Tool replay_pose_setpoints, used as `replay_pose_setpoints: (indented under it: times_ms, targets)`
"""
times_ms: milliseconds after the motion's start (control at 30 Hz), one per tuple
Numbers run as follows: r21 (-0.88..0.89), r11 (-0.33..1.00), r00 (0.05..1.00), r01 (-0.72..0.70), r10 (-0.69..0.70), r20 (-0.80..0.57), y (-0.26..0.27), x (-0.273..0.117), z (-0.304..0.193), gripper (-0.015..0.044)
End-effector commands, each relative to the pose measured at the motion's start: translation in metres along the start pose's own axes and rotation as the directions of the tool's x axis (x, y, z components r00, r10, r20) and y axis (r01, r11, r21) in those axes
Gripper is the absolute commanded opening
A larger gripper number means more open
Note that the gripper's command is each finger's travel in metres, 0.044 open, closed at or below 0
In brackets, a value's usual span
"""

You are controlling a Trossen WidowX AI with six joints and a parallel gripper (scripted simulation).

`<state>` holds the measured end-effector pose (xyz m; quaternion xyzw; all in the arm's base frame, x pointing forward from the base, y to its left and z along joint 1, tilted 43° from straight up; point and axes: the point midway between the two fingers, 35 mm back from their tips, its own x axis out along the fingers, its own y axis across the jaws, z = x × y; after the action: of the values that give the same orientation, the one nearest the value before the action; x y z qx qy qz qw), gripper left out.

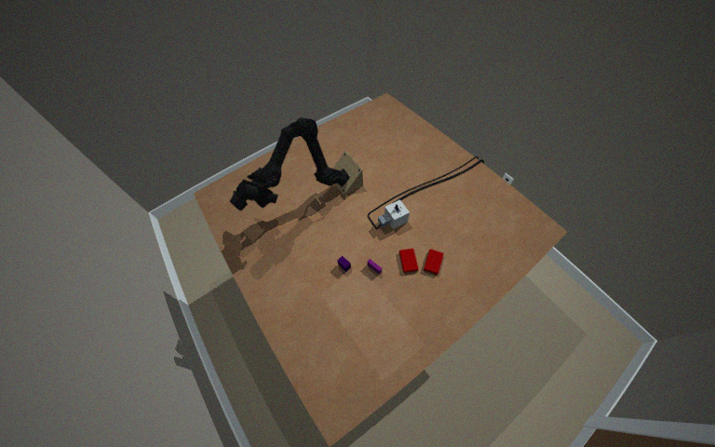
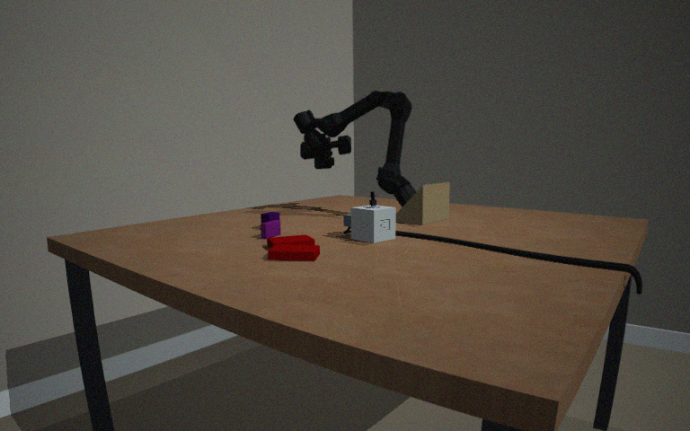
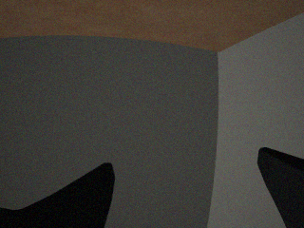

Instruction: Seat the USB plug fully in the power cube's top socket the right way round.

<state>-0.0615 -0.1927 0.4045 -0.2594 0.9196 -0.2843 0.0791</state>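
The white power cube (image 1: 402,218) (image 2: 362,229) stands on the table. A small black USB plug (image 1: 397,209) (image 2: 373,199) stands upright in its top and sticks out above it. Its orientation and depth are too small to tell. A grey plug (image 1: 383,220) (image 2: 347,220) sits on one side of the cube, with a black cable. My gripper (image 3: 188,165) is open and empty, its two fingers wide apart in the wrist view. In the top and exterior views it hangs high over the table, well away from the cube. The cube is out of the wrist view.
Two red blocks (image 1: 408,261) (image 2: 293,252), a dark purple block (image 1: 344,264) (image 2: 269,216) and a magenta block (image 1: 374,265) (image 2: 270,229) lie near the cube. The black cable (image 1: 438,182) (image 2: 508,249) runs over the table edge. A beige wedge (image 1: 354,170) (image 2: 435,204) stands by the arm's base.
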Motion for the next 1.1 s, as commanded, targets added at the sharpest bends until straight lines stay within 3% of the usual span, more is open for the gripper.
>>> replay_pose_setpoints:
  times_ms: [0, 167, 300, 467, 567, 800, 933, 1067]
  targets:
    - [0.011, 1.0, 1.0, 0.01, -0.01, 0.005, -0.002, 0.0, 0.002, 0.0426]
    - [0.255, 0.95, 0.961, 0.178, -0.224, 0.164, -0.049, -0.027, 0.048, 0.044]
    - [0.413, 0.888, 0.906, 0.2, -0.329, 0.268, -0.075, -0.056, 0.077, 0.044]
    - [0.585, 0.795, 0.747, 0.158, -0.484, 0.456, -0.11, -0.128, 0.129, 0.044]
    - [0.55, 0.812, 0.658, 0.197, -0.525, 0.54, -0.113, -0.162, 0.155, 0.044]
    - [0.647, 0.753, 0.455, -0.125, -0.536, 0.711, -0.105, -0.254, 0.201, 0.044]
    - [0.601, 0.747, 0.308, -0.286, -0.522, 0.795, -0.09, -0.303, 0.212, 0.044]
    - [0.532, 0.727, 0.228, -0.434, -0.482, 0.846, -0.07, -0.342, 0.224, 0.044]
